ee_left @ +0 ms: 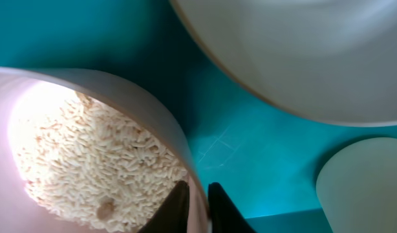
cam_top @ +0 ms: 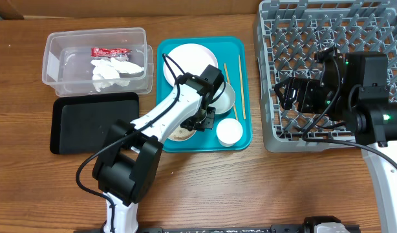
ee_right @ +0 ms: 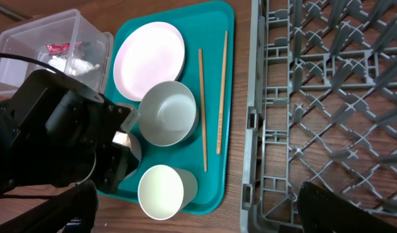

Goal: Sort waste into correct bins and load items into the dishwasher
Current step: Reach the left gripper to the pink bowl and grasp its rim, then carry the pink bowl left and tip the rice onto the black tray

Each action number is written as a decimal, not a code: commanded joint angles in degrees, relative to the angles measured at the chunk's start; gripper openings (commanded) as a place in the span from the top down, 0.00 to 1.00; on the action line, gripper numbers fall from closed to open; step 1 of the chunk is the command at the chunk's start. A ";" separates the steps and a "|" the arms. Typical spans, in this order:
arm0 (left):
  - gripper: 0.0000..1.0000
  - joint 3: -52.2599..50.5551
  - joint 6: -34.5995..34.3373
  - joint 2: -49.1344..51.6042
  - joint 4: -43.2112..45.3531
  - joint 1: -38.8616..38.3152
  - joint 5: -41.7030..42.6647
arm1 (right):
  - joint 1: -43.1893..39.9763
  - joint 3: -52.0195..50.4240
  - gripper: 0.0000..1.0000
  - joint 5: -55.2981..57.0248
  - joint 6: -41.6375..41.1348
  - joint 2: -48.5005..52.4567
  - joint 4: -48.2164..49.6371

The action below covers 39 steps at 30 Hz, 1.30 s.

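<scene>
Nearest your lens, the left claw (ee_left: pixel 197 194) is clenching the rim of the small bowl (ee_left: pixel 153 110), one fingertip (ee_left: pixel 178 208) inside and the other outside. Loose rice grains (ee_left: pixel 88 162) are lying heaped in that bowl, right beside the claw. You are working over the teal tray (ee_left: pixel 250 142), with the white cup (ee_left: pixel 363 184) sitting near the claw and the pale grey bowl (ee_right: pixel 166 113) just beside it. The large plate (cam_top: pixel 185 61) and the chopsticks (ee_right: pixel 202 110) are lying beyond the bowl.

Well apart from this claw, the clear tub (cam_top: pixel 53 65) is holding the red foil wrapper (cam_top: pixel 108 52) and the white tissue (cam_top: pixel 111 72). The black tray (cam_top: pixel 88 123) is sitting beside it on the wooden surface (cam_top: pixel 17 181).

Your right claw (cam_top: pixel 286 96) is hanging released, fingers spread wide, over the dish rack (cam_top: pixel 379 26).
</scene>
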<state>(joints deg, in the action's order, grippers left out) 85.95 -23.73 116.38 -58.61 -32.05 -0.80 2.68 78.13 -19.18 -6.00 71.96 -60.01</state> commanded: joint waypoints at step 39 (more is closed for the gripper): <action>0.96 -9.22 33.44 -18.21 -7.52 48.61 45.05 | 0.22 1.62 0.00 -0.42 -0.24 0.17 0.48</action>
<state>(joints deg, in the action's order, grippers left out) 80.09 2.90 97.91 -67.81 12.25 29.95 2.68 78.13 -19.27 -6.02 71.96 -59.94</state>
